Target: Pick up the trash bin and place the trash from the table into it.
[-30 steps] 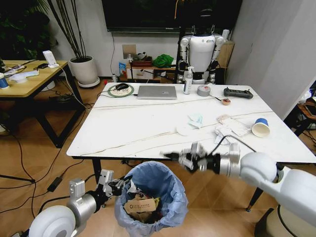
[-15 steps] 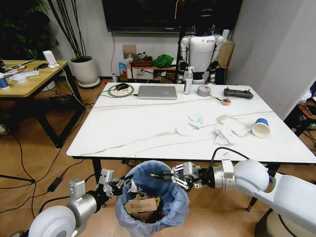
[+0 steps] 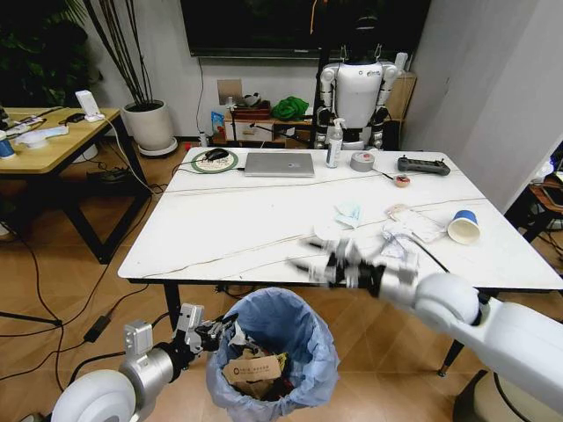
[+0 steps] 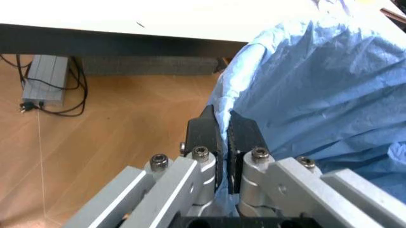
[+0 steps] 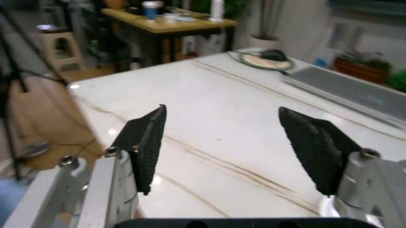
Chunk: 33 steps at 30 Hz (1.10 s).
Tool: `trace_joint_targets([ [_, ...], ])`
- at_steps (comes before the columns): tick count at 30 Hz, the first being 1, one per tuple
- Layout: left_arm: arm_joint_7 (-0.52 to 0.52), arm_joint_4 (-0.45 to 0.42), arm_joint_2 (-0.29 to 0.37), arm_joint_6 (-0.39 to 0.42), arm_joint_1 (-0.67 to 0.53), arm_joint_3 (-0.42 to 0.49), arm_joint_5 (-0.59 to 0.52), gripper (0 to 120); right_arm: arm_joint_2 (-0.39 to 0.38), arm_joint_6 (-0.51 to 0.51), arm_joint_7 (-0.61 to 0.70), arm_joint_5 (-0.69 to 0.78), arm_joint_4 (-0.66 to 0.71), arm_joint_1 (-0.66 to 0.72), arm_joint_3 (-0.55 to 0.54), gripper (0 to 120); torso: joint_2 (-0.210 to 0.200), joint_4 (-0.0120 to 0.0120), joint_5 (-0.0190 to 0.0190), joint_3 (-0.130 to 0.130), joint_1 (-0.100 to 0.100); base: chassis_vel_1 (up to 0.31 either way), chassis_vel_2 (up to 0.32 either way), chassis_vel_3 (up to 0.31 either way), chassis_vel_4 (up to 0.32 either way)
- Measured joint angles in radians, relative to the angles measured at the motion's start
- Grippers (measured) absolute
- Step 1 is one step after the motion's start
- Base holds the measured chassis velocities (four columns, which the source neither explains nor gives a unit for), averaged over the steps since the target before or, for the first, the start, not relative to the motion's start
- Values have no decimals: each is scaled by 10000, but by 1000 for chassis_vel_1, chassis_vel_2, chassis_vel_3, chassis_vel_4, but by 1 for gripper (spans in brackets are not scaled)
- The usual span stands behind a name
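Observation:
The trash bin, lined with a crinkled light-blue bag, hangs just below the table's front edge with brown paper and wrappers inside. My left gripper is shut on the bag-covered rim at the bin's left side. My right gripper is open and empty, blurred, above the front edge of the white marble table, over bare tabletop. Trash on the table: crumpled white papers, a light-blue and white tissue and a blue-rimmed paper cup on its side.
At the table's far side lie a laptop, spray bottle, tape roll, black controller and mouse on a round pad. A wooden desk stands left, a white humanoid robot behind. Cables and a power strip lie on the floor.
My right gripper has moved from over the bin's mouth to the table's front edge, open and empty. The left gripper and the bin have stayed put.

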Motion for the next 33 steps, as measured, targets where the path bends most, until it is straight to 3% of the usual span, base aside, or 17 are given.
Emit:
trace_joint_targets([
  [4, -17, -57, 2, 1, 39, -89, 4, 0, 802, -1187, 1328, 727, -939, 1113, -774, 86, 0, -1, 0, 2, 1, 0, 0, 0, 0],
  [11, -18, -82, 11, 1, 77, -140, 15, 0, 1810, -1896, 1359, 1019, -2735, 2301, -1690, 100, 0, 1, 1, 2, 1, 0, 0, 0, 0],
  [19, -18, -114, 11, -4, 95, -144, 22, 0, 2214, -2047, 936, 1054, -4333, 3065, -2375, 100, -1, -2, 1, 1, 1, 0, 0, 0, 0],
  [28, -2, -69, 82, -25, 2, -169, -90, 0, 2258, -2024, 398, 910, -5028, 3168, -2722, 96, 0, -3, 1, 0, 1, 0, 0, 0, 0],
  [33, 24, -48, 88, -39, -13, -190, -125, 0, 2201, -1991, 112, 697, -5242, 3185, -2954, 76, -1, -3, 0, 0, 1, 0, 0, 0, 0],
])
